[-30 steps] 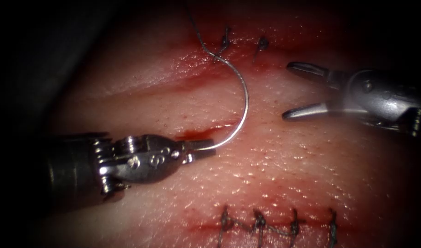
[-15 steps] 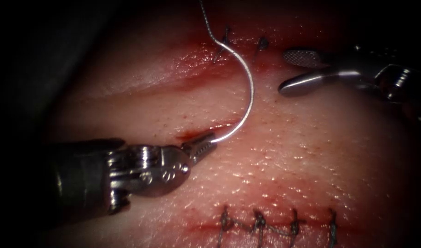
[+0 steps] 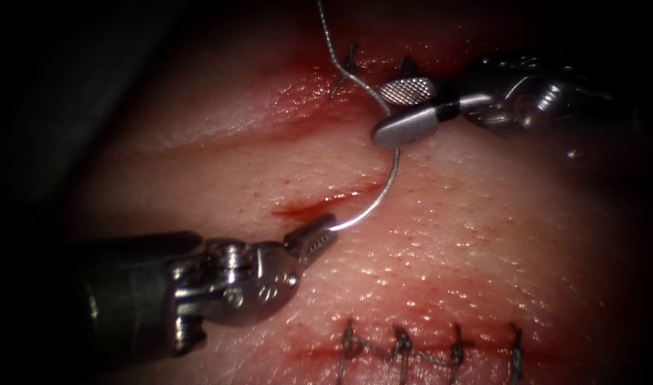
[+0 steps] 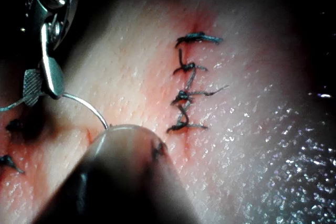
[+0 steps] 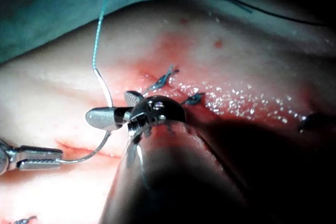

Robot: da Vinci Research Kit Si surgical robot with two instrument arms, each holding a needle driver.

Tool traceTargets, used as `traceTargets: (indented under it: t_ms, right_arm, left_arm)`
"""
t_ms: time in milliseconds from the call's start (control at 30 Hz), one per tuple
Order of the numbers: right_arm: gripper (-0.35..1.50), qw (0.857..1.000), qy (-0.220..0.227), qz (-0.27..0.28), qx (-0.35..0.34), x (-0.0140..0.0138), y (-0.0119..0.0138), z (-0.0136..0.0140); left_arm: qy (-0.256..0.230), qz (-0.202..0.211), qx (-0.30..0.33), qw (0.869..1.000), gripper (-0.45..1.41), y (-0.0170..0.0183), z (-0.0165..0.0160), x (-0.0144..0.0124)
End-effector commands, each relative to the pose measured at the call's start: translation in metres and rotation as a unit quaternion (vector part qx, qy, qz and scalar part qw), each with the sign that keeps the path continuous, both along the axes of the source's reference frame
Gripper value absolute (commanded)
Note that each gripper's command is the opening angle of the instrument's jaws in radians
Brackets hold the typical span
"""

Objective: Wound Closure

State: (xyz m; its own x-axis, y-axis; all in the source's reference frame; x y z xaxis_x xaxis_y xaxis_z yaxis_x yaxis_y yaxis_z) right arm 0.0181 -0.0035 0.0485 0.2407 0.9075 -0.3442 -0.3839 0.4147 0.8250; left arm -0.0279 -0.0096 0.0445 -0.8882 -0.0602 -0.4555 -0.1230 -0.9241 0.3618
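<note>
Currently my left tool [image 3: 319, 235] clamps the thin curved steel needle [image 3: 392, 171] near its tip end, clear above the pale pork tissue [image 3: 483, 235]. My right tool [image 3: 405, 110] has its jaws parted around the needle's upper curve near the thread end, not yet closed. Grey thread [image 3: 326, 36] trails upward. Done: dark knotted stitches [image 3: 405, 349] along two cuts. Left: short open red cut [image 3: 319, 203], unstitched, directly below the needle.

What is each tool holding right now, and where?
Left tool: needle by one end, clear of the tissue. Right tool: jaws open around the needle, nothing held.
</note>
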Motion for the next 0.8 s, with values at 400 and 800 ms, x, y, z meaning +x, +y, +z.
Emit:
traceTargets:
  t_ms: [400, 800]
  right_arm:
    - [-0.35, 0.996, -0.023, 0.044, -0.069, 0.0017, 0.0020, 0.0000]
    - [-0.35, 0.980, 0.062, 0.010, -0.188, 0.0002, 0.0012, -0.0005]
  left_arm:
    - [-0.059, -0.012, 0.025, 0.998, 0.90, 0.0000, 0.0002, -0.0009]
    - [-0.322, -0.049, 0.281, 0.903, 1.03, 0.0038, -0.0028, 0.0015]
